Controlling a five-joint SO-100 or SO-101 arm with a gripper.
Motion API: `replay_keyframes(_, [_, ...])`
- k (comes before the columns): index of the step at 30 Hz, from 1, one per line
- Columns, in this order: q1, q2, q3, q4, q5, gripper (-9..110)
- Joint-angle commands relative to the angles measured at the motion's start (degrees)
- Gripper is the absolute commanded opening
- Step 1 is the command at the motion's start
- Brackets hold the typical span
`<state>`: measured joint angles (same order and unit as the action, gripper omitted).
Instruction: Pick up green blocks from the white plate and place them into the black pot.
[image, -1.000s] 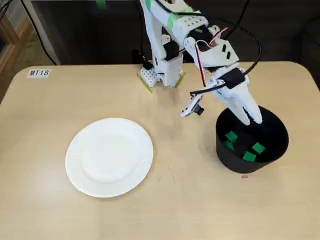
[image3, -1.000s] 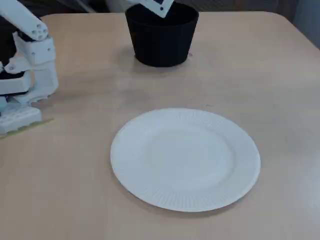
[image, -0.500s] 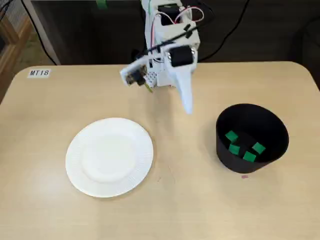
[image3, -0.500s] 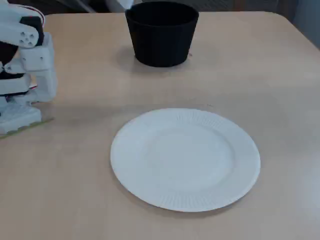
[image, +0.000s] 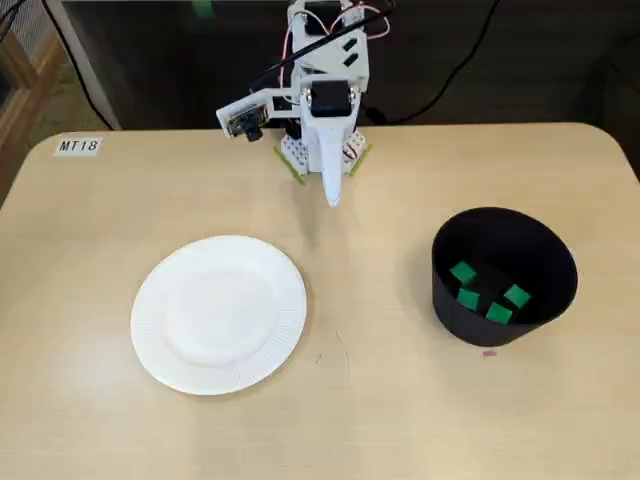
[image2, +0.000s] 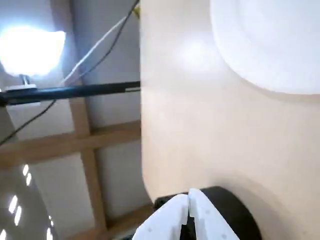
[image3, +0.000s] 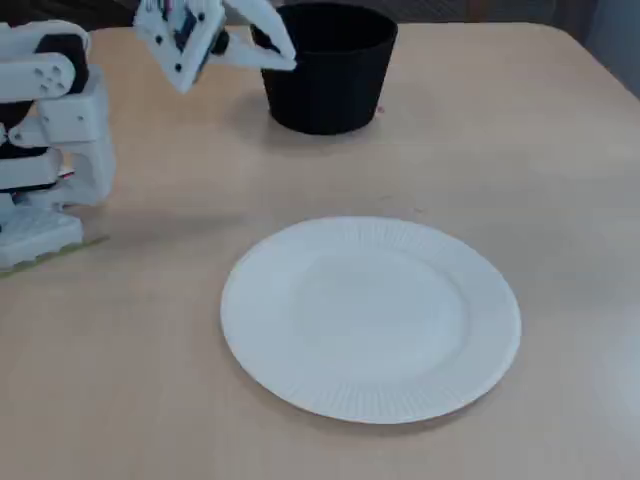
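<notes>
On the beige tabletop (image: 380, 420), white plate (image: 219, 314), black pot (image: 452, 322) of green blocks (image: 462, 273), MT18 label (image: 78, 146), gripper (image: 333, 199) tips together.

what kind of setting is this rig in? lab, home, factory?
Probably a lab or office room, not a factory: a beige table carrying an inventory-style MT18 label, a small white arm with loose wiring, and staged props, a white plate and black pot.
</notes>
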<state>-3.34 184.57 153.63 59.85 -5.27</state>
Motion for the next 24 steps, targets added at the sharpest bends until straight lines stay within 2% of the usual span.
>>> replay_keyframes(1, [-0.44, 1.76, 0.88, 1.76, -0.44, -2])
replay_keyframes(24, [0.18, 1.76, 16.44, 0.79, -1.93, -2])
